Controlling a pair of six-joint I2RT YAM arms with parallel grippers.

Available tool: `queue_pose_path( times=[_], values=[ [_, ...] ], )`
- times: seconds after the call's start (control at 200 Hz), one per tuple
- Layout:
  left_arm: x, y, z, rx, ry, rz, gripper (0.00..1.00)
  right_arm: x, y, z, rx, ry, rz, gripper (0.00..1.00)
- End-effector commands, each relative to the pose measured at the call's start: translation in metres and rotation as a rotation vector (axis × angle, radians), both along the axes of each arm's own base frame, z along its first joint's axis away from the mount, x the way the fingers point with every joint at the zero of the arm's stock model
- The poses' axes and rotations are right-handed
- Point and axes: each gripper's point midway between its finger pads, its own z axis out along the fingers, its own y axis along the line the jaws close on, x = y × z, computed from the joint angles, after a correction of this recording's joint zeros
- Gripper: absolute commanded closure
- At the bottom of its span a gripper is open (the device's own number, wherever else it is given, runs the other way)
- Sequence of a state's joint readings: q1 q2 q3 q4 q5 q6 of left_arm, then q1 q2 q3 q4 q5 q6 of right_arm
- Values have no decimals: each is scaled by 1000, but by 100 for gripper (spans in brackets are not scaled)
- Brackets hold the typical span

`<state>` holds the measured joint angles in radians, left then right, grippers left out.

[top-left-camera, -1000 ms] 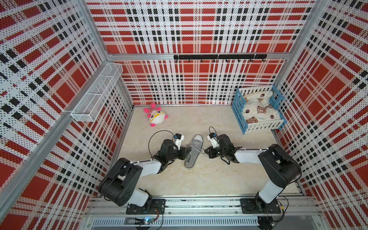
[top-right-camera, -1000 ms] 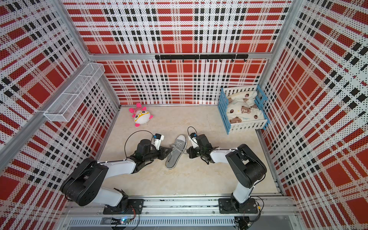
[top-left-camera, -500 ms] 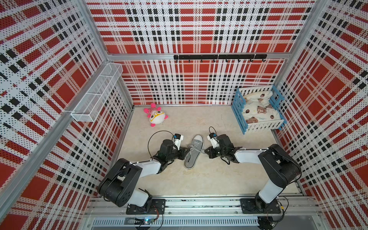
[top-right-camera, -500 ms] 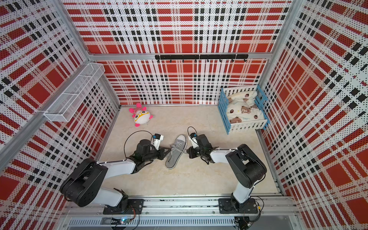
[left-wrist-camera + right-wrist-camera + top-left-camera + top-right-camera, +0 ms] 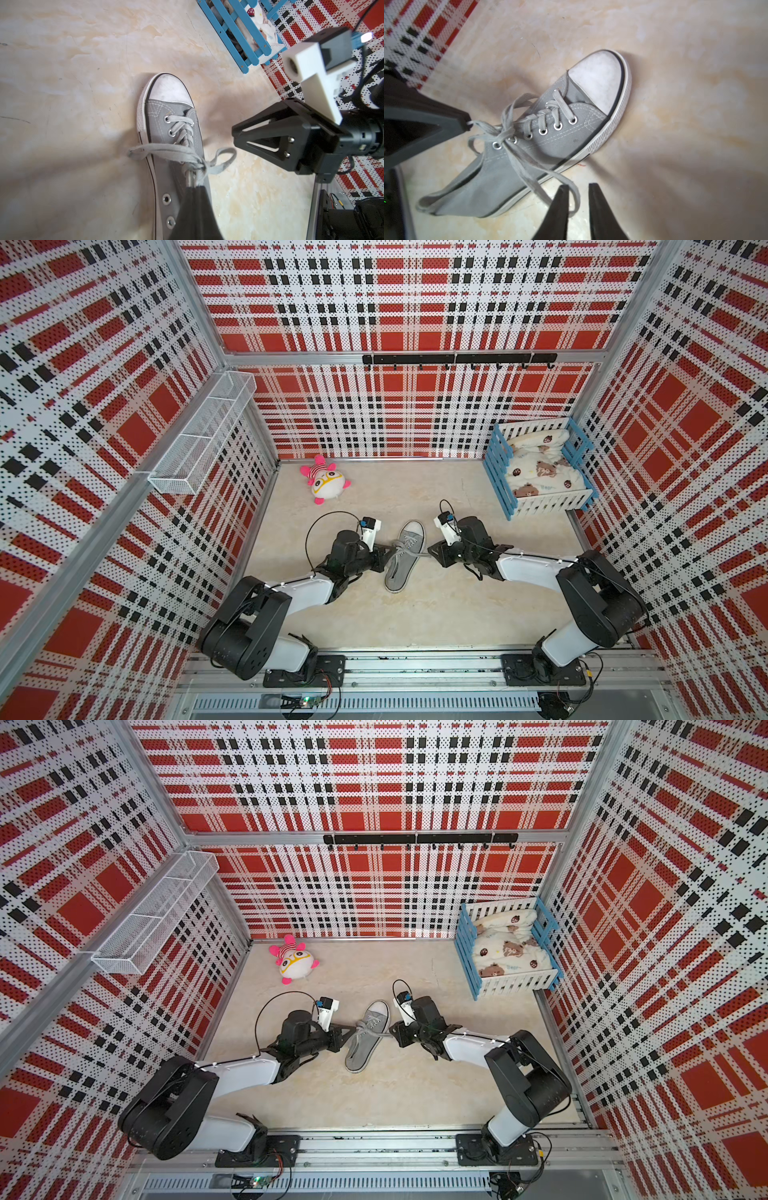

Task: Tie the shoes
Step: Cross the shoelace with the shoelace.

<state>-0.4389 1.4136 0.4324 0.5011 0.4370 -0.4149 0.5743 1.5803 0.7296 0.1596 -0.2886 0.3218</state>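
A grey canvas shoe (image 5: 405, 558) (image 5: 368, 1038) with a white toe cap lies mid-floor, toe toward the back wall. Its pale laces (image 5: 176, 152) are knotted with a loop to each side. In the left wrist view, my left gripper (image 5: 195, 186) is shut on lace strands just by the knot, over the shoe's opening. In a top view it (image 5: 384, 558) meets the shoe's left side. My right gripper (image 5: 578, 185) stands open beside the sole, and the slack lace loop (image 5: 576, 197) lies on the floor around one fingertip. In a top view it (image 5: 430, 552) sits at the shoe's right side.
A pink-and-white plush toy (image 5: 328, 485) lies near the back left. A blue-and-white crate (image 5: 505, 485) with a bear-print blanket stands at the back right. A wire basket (image 5: 203, 439) hangs on the left wall and a black hook rail (image 5: 457, 359) on the back wall.
My right gripper has opened and let the lace loop drop slack. My left gripper has closed on the lace. Both arms and the shoe have hardly shifted.
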Motion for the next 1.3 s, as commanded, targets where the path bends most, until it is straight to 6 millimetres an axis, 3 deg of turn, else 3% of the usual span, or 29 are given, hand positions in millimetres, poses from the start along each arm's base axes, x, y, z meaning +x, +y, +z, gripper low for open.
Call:
queue_pose_path(
  times=[0.0, 0.11, 0.241, 0.351, 0.556, 0.902, 1.097, 1.298],
  values=[
    [1, 1, 8, -6, -34, 4, 100, 10, -3, 24, -12, -86, -2, 57],
    [1, 0, 10, -8, -39, 3, 100, 8, 3, 37, 16, -138, 31, 50],
    [0, 1, 11, -7, -43, 7, 100, 0, 35, 49, 39, -205, 179, 48],
    [0, 0, 14, -12, -48, 8, 100, -3, 60, 49, 41, -242, 280, 49],
    [1, 3, 16, -17, -51, 17, 100, -3, 86, 38, 70, -216, 391, 52],
    [1, 4, 19, -21, -60, 23, 100, -4, 93, 15, 56, -160, 428, 61],
    [2, 6, 24, -26, -72, 34, 100, -3, 91, 5, 32, -144, 419, 70],
    [6, 14, 27, -30, -80, 74, 100, -3, 83, -4, -2, -128, 390, 88]
  ],
)
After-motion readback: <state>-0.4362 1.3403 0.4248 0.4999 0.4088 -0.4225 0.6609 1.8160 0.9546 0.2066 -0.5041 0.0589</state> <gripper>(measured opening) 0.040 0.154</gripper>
